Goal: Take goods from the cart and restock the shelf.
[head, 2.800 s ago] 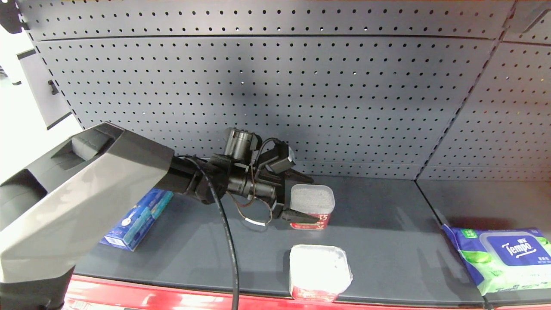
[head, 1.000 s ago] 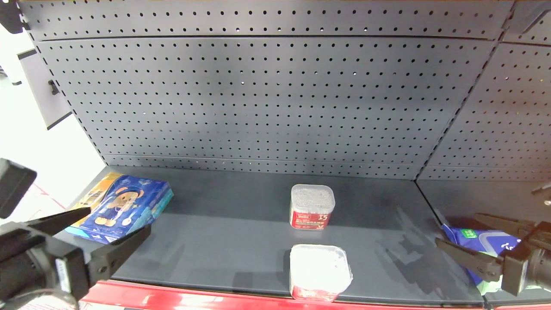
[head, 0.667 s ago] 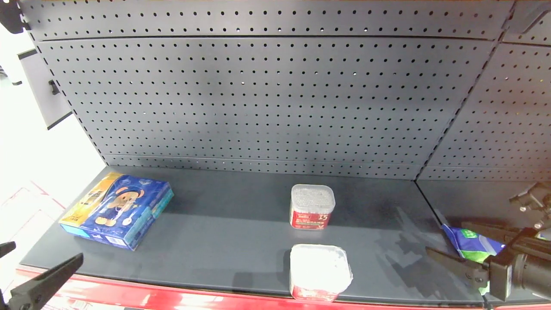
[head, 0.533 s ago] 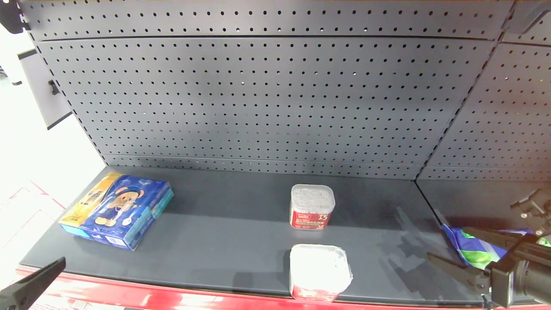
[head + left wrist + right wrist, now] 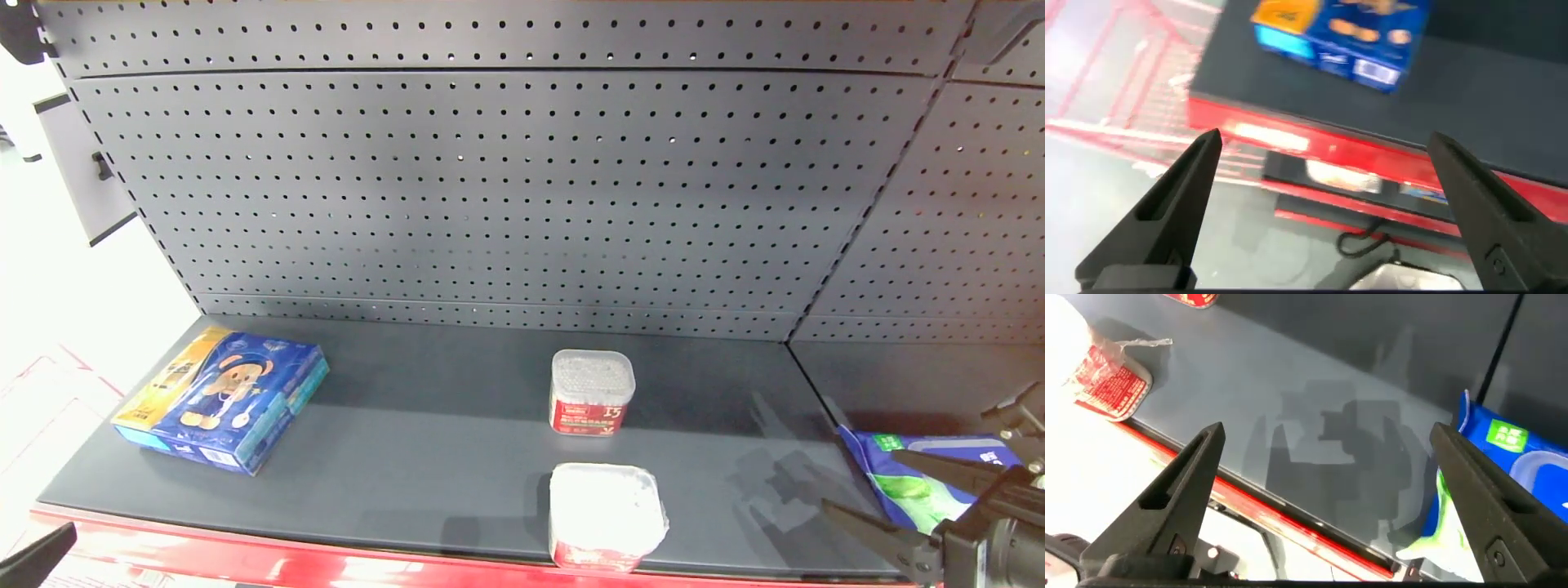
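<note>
One dark grey metal shelf with a perforated grey back panel and a red front edge. One flat blue carton with a cartoon bear lies at the shelf's left end. One blue-and-green soft wipes pack lies in the right bay. Two clear lidded plastic tubs with red labels stand mid-shelf, the rear tub behind the front tub, which is at the front edge.

Right gripper is spread wide and empty, just in front of the wipes pack and partly covering it. Left gripper is also spread and empty, in front of the shelf's front edge.

Change: 2.8 s ago the left gripper straddled the rear tub; now it is at the lower left corner. The tubs have not moved.

Around: red wire cart beneath the left gripper.
</note>
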